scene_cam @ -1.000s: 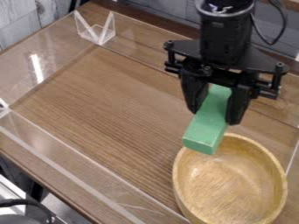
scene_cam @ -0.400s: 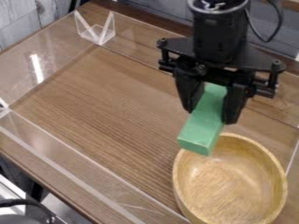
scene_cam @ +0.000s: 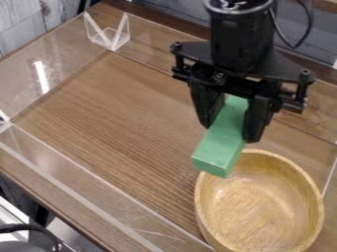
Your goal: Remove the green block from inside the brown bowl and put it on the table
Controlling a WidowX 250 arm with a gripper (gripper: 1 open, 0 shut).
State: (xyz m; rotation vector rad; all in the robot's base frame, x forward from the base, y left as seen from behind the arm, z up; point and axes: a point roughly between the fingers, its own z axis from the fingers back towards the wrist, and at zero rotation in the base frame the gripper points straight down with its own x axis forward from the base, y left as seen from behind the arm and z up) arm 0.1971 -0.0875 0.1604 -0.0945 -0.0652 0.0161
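The green block [scene_cam: 222, 144] hangs tilted in the air, its upper end pinched between the black fingers of my gripper [scene_cam: 235, 110], which is shut on it and points down. The block's lower end hovers just above the left rim of the brown bowl [scene_cam: 261, 202], which stands at the bottom right of the table [scene_cam: 118, 118] and shows nothing inside it. The block's top is hidden between the fingers.
Low clear plastic walls [scene_cam: 53, 69] edge the table on the left, front and back. A small clear folded stand [scene_cam: 105, 31] sits at the back left corner. Bare wood-grain surface stretches left of the bowl.
The gripper and the held green block have drifted slightly left, away from the bowl's centre. The bowl has not moved.
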